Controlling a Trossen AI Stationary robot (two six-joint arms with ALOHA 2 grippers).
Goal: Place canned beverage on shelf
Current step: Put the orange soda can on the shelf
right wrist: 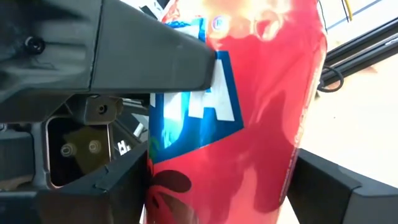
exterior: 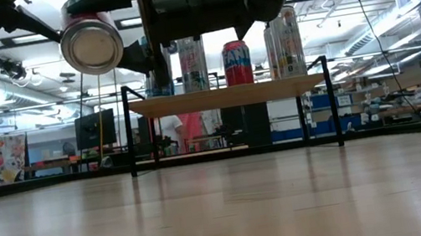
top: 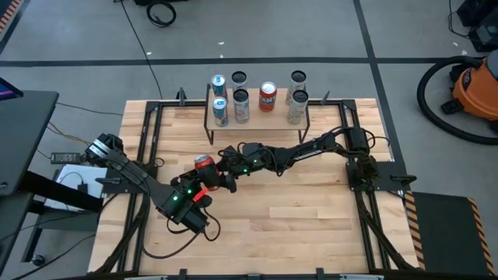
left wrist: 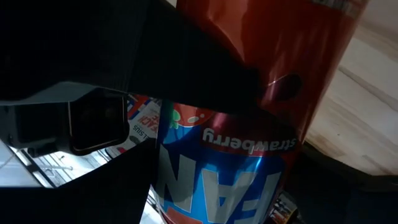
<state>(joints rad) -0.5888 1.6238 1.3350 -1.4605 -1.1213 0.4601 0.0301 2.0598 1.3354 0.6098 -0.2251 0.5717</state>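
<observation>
A red canned beverage (top: 204, 163) hangs in the air over the middle of the table. It lies tilted, and its round silver end (exterior: 91, 44) faces the near edge. My left gripper (top: 198, 188) comes at it from the near left, my right gripper (top: 222, 173) from the right. Both are shut on it. The shelf (top: 257, 118), a light-wood board on black legs, stands at the far edge and carries several upright cans (exterior: 237, 63). My left gripper pinches the can's red side wall (left wrist: 261, 93) between its two fingers, which slant in from the near left. The can is lifted clear of the table and lies tilted. My right gripper has the can's side wall (right wrist: 292, 168) between its two fingers, one on each side. The fingers come nearly level from the table's right and lie across the can. The other gripper's dark finger (right wrist: 155, 56) lies on the same can beside them.
Black frame rails (top: 148, 132) run along the table's left, right and far sides. Bare wood (top: 296, 218) lies between the arms and the near edge. On the shelf there is a gap (top: 255, 109) between the cans.
</observation>
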